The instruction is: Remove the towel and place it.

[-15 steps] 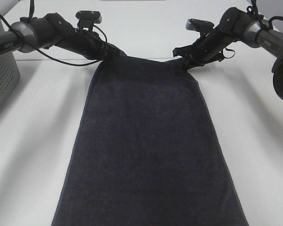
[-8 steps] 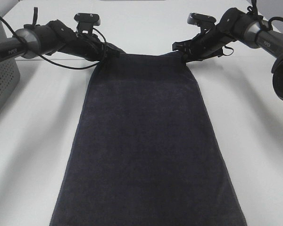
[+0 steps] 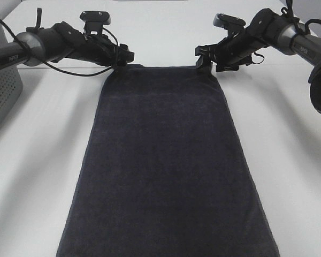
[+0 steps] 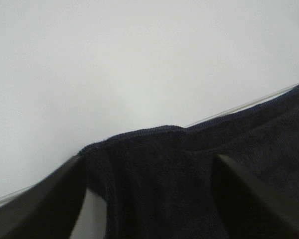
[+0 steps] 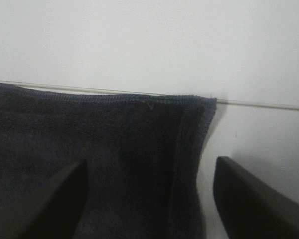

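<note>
Your towel (image 3: 166, 171) lies flat and lengthwise down the middle of the white tabletop (image 3: 37, 160), its far hem at twelve o'clock and its near end running off the six o'clock edge of the overhead view. The long side edges are straight, widening toward you.

Your left gripper (image 3: 125, 56) sits at the towel's eleven o'clock corner, your right gripper (image 3: 204, 58) at the one o'clock corner. Both have their jaws spread apart and released. In the left wrist view the hemmed corner (image 4: 154, 132) lies between the two fingers (image 4: 45, 204), slightly humped; in the right wrist view the other corner (image 5: 199, 107) lies flat between the fingers (image 5: 254, 199), with a fold line along its side.

You have bare tabletop at three and nine o'clock of the towel. A grey perforated box (image 3: 2, 91) stands at the ten o'clock edge, well apart from the cloth.
</note>
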{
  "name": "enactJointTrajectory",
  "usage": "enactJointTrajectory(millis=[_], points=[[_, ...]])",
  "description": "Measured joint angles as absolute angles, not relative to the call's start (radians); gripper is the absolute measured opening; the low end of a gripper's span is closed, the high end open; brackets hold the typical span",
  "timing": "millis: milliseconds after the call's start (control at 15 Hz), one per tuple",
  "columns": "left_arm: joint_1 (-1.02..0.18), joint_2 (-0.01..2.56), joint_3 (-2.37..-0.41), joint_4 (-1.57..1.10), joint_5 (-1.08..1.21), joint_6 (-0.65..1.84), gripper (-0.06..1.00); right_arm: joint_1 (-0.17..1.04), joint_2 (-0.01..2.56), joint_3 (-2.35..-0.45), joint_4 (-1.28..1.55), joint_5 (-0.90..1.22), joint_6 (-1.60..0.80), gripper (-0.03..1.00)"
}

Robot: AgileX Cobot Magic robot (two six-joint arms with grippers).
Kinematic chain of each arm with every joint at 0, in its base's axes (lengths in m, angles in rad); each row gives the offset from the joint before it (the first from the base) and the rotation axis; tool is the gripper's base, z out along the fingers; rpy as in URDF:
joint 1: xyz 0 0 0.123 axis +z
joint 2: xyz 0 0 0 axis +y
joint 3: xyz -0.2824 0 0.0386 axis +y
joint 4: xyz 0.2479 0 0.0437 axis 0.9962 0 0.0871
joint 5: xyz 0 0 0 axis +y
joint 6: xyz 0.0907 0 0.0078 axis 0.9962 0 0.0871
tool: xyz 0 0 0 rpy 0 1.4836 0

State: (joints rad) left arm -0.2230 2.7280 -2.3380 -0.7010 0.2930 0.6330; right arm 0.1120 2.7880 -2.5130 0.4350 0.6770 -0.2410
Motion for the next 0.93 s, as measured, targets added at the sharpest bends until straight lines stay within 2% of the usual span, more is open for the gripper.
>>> enactJointTrajectory(millis=[67,200,400,533,733,933], points=[[-0.223,2.728,-2.338,-0.703,0.285,0.633,0.78,0.112,2.788,-2.513,0.435,0.683,-0.248,0.74],[-0.223,2.727,-2.339,-0.701,0.290,0.633,0.85,0.111,2.779,-2.513,0.433,0.705,-0.252,0.78],[-0.223,2.678,-2.340,-0.628,0.391,0.633,0.85,0.092,2.705,-2.513,0.425,0.794,-0.275,0.78],[-0.221,2.592,-2.342,-0.539,0.547,0.592,0.85,0.070,2.628,-2.513,0.415,0.946,-0.275,0.78],[-0.221,2.444,-2.349,-0.365,0.824,0.377,0.85,0.064,2.531,-2.513,0.390,1.176,-0.270,0.78],[-0.214,2.321,-2.349,-0.190,1.067,0.216,0.86,0.064,2.440,-2.513,0.362,1.213,-0.239,0.78]])
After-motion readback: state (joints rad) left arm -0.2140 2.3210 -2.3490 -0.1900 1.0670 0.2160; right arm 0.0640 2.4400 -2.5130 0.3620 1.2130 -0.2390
